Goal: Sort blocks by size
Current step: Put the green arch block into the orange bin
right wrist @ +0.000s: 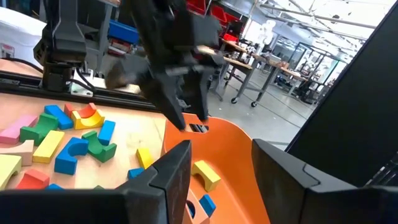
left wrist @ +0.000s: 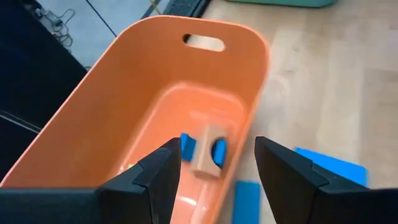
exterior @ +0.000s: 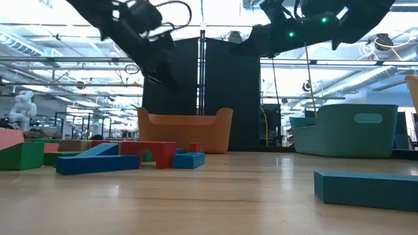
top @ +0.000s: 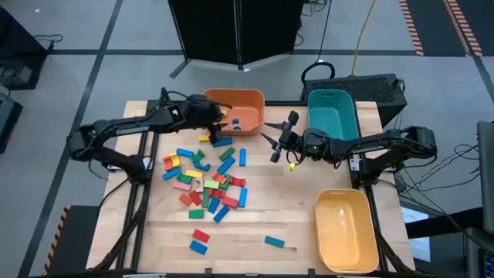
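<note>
Risk assessment: left tool (top: pixel 218 117) hovers over the orange bin (top: pixel 251 99), jaws parted and empty; a tan block (left wrist: pixel 208 158) lies loose in the bin between them. Remaining blocks (top: pixel 204 181) lie heaped on the table (top: pixel 293 208). Right tool (top: pixel 275 145), jaws parted and empty, hangs just beside that bin. Withdrawal of either arm may cause collision or snag the bin rim.

Prob. robotics lab: workbenches (right wrist: pixel 261 78), ceiling trusses (exterior: pixel 59 62)

The left end effector (top: pixel 218 116) hangs over the orange plastic bin (top: pixel 248 99); small coloured flat blocks (top: pixel 207 179) lie scattered across the pale wooden bench (top: pixel 278 212).
</note>
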